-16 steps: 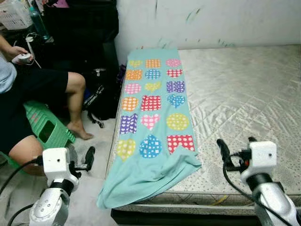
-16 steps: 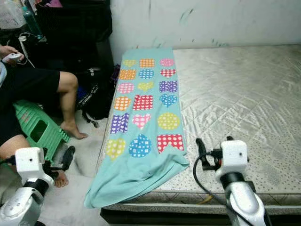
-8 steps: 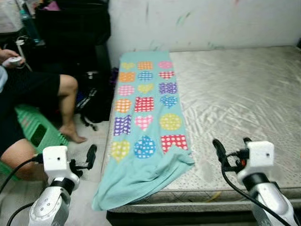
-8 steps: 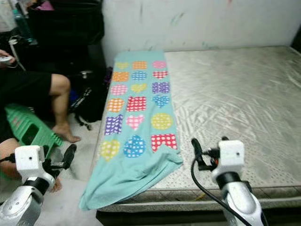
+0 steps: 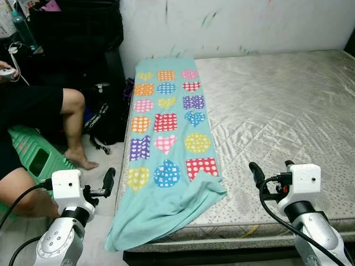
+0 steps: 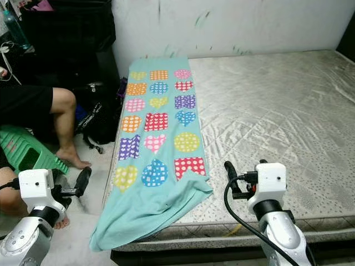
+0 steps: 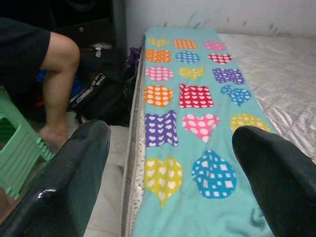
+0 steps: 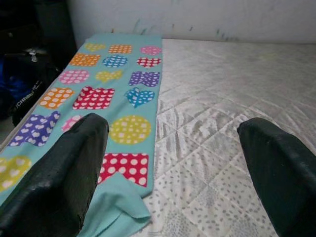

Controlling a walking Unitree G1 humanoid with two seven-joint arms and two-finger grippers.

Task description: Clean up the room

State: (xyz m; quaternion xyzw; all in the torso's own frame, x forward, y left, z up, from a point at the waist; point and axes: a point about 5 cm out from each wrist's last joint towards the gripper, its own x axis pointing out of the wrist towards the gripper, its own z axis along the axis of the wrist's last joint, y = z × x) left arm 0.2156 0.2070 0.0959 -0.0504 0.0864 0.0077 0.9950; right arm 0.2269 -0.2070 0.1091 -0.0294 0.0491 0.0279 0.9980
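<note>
**Patterned blanket lies along the mattress edge, both grippers spread wide before it**

A bare quilted mattress (image 5: 277, 111) in pale grey fills most of the room ahead, pushed against a scuffed white wall (image 5: 233, 25). Along the mattress's left side lies a teal blanket (image 5: 166, 138) printed with dotted hearts, circles and squares in many colours. It runs lengthwise from the wall end toward the robot, and its near end is rumpled and spills over the mattress corner toward the floor.

To the left of the bed a black bag (image 5: 108, 119) sits on the floor beside dark furniture. A seated person's bare leg (image 5: 72, 127) reaches down near it, next to a green plastic stool (image 5: 33, 158).

The left gripper (image 7: 173, 163) is held high over the floor, just left of the blanket's hanging end, its fingers set wide apart and holding nothing. The right gripper (image 8: 173, 163) hovers over the bare mattress, just right of the blanket's near end, likewise spread wide and empty. Neither touches the blanket.
</note>
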